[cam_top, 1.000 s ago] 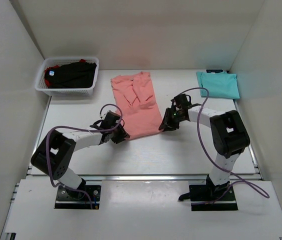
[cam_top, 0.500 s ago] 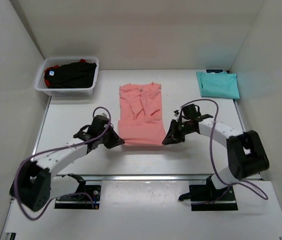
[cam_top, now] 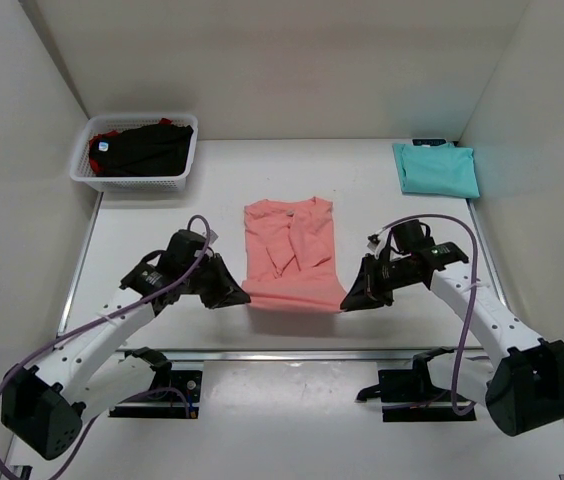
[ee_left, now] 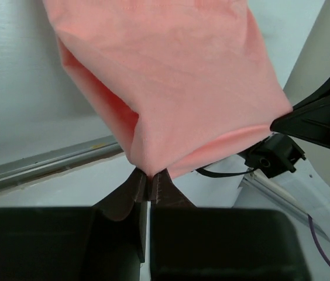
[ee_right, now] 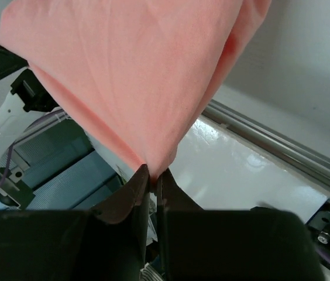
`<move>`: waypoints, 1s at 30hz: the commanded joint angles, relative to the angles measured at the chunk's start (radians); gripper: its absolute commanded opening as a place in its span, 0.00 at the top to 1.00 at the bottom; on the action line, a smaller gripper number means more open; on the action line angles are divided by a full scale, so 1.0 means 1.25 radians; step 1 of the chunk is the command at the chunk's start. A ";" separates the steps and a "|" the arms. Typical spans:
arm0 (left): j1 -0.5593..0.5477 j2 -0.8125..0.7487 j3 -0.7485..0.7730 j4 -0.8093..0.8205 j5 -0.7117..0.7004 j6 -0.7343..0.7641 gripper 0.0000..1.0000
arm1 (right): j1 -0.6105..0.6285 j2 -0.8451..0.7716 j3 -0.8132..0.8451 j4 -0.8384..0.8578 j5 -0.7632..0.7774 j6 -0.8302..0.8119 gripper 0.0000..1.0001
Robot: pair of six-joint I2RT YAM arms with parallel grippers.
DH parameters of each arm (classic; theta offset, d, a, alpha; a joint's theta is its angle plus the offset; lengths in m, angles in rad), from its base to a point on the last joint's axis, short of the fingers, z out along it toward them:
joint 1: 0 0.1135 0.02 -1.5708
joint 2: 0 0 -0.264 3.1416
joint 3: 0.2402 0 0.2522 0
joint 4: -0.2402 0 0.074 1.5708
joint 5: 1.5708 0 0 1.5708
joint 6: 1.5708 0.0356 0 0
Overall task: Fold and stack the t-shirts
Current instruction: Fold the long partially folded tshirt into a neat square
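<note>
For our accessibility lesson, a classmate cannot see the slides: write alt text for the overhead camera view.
Seen from above, the left gripper and right gripper each pinch a near corner of a salmon-pink t-shirt lying on a white table. A folded teal t-shirt lies far right; a white basket holding dark shirts sits far left.

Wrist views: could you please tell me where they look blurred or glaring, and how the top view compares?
Left wrist: the left end effector is dark and soft up close, the salmon-pink t-shirt evenly lit. Right wrist: glare on the white surface. Top external: even light, faint shadows, sharp.
</note>
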 commanded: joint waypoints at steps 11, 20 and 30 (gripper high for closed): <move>0.147 0.153 0.145 0.002 0.043 0.127 1.00 | -0.078 0.099 0.133 -0.040 -0.013 -0.014 1.00; 0.214 0.346 0.257 0.088 0.061 0.129 1.00 | -0.121 0.358 0.321 0.007 -0.032 -0.025 1.00; 0.283 0.682 0.553 0.186 0.016 0.089 0.87 | -0.174 0.748 0.758 0.108 -0.025 0.041 0.94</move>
